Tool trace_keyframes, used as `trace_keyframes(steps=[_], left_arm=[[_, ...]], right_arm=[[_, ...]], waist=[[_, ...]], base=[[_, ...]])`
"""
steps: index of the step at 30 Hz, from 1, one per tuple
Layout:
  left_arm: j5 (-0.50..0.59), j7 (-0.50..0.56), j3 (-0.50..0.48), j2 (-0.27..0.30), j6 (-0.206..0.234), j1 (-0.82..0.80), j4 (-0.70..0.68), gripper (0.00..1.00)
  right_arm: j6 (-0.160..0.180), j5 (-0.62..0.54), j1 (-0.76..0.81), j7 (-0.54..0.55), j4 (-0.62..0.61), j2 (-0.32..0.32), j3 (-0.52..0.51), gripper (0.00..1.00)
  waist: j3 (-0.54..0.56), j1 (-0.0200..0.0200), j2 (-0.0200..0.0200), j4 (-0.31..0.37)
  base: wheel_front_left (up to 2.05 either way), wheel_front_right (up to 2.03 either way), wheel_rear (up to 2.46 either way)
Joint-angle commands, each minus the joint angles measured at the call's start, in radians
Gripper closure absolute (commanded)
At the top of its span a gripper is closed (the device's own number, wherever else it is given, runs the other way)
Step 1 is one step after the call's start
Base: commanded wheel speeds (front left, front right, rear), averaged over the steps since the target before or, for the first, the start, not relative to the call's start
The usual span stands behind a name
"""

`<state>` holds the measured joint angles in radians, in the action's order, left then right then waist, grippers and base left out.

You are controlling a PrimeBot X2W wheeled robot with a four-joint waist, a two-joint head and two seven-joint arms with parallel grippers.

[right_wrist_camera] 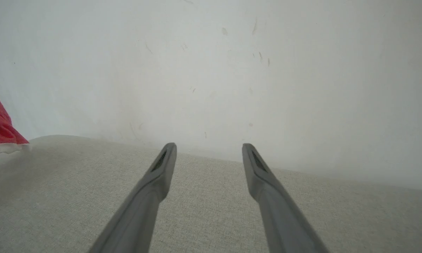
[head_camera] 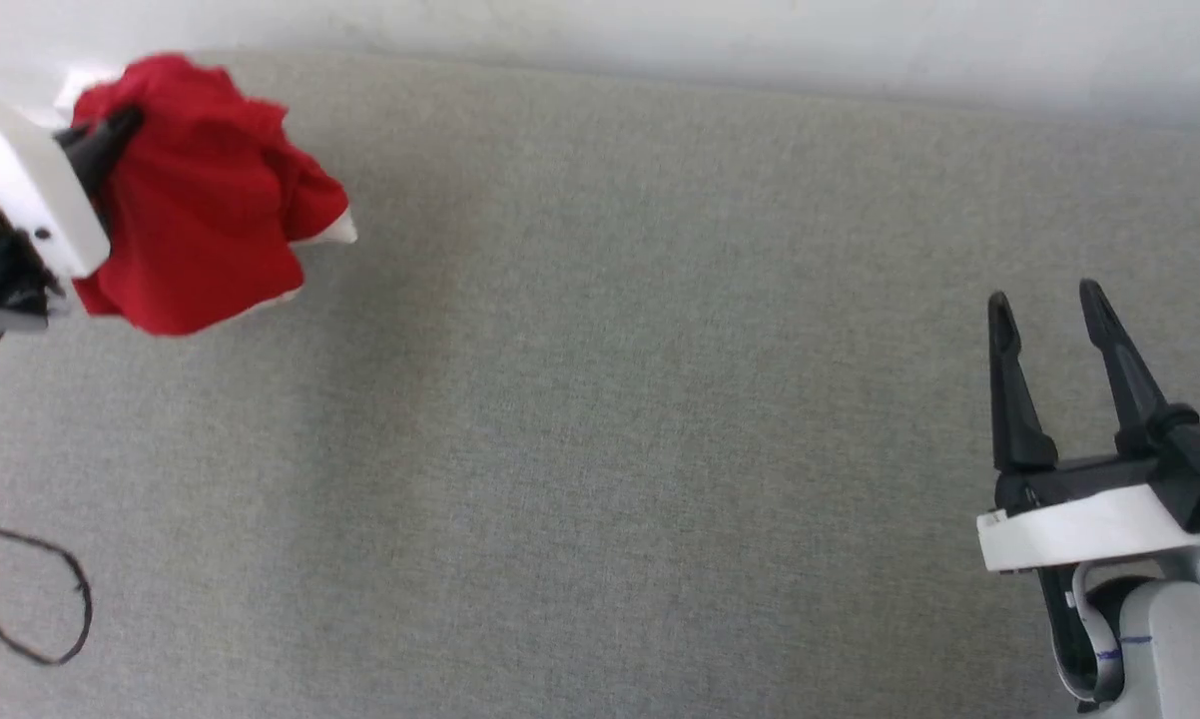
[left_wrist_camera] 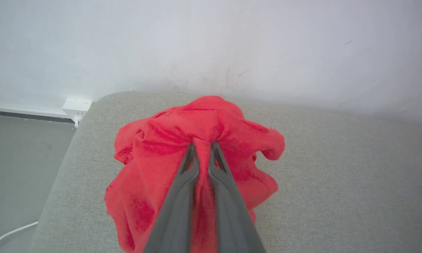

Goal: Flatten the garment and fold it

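Note:
The garment [head_camera: 206,200] is a crumpled bunch of bright red cloth with a bit of white trim, hanging at the far left of the grey surface. My left gripper [head_camera: 121,125] is shut on a fold of it, and the red cloth [left_wrist_camera: 197,130] drapes down around both fingers [left_wrist_camera: 188,168]. No lettering or waistband shows. My right gripper [head_camera: 1044,300] stands open at the lower right, well away from the cloth, with nothing between its fingers [right_wrist_camera: 162,165]. A red corner with a white edge [right_wrist_camera: 0,135] pokes in at the left of the right wrist view.
A grey fabric surface [head_camera: 610,449] spreads across the middle, ending at a white wall [head_camera: 660,30] behind. Its left edge drops to a grey floor [left_wrist_camera: 18,165]. A dark cable loop [head_camera: 41,599] hangs at the lower left.

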<state>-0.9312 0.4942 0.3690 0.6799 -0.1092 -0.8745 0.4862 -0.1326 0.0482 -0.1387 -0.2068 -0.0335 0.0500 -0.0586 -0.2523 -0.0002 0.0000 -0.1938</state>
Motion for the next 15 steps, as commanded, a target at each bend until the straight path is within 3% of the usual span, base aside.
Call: trace_keyframes(steps=[1, 7, 15], left_arm=[[0.008, 0.002, -0.004, -0.001, 0.012, -0.024, -0.026, 1.00], [0.010, 0.027, -0.003, -0.002, 0.032, -0.066, -0.131, 1.00], [-0.006, 0.081, 0.048, -0.061, 0.029, -0.090, -0.243, 1.00]], right_arm=[[0.002, 0.011, 0.011, -0.010, 0.008, 0.000, -0.005, 0.00], [0.002, 0.036, 0.032, -0.031, 0.032, 0.000, -0.028, 0.00], [0.002, 0.047, 0.047, -0.044, 0.036, 0.000, -0.050, 0.00]], waist=[[0.055, 0.0002, 0.0000, 0.022], [0.105, 0.0002, 0.0000, 0.063], [0.142, 0.0002, 0.0000, 0.123]], base=[[0.00, 0.00, 0.00], [0.00, 0.00, 0.00], [0.00, 0.00, 0.00]])
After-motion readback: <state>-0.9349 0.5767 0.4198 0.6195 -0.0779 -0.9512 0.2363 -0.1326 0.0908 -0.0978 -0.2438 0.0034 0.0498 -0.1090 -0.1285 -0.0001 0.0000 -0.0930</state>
